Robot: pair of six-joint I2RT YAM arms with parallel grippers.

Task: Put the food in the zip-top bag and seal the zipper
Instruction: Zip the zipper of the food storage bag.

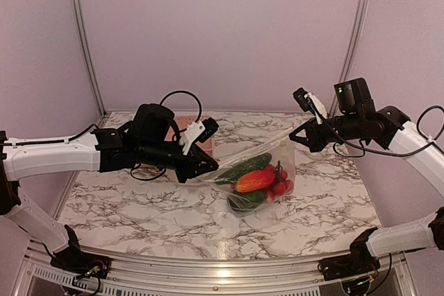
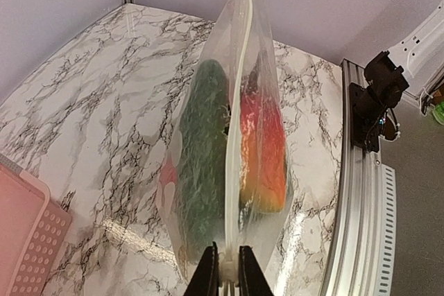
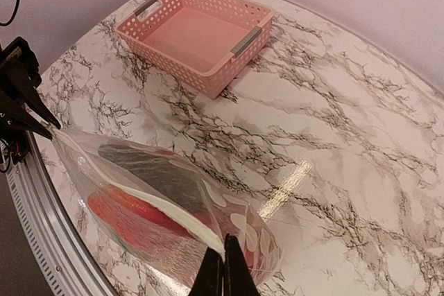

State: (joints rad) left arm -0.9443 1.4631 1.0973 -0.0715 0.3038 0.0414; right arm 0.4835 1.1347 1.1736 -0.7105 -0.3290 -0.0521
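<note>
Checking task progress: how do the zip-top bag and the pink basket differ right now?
The zip-top bag is clear and holds the food; the pink basket is opaque lattice and empty. The bag is gripped at both ends by the left gripper and right gripper; the basket rests on the table.

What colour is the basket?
Pink basket, grey handles; right wrist view shows it best.

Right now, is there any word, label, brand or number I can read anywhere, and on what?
None can be read in any view.
The zip-top bag carries only white dots, no lettering.
The pink basket shows no label or brand.
</note>
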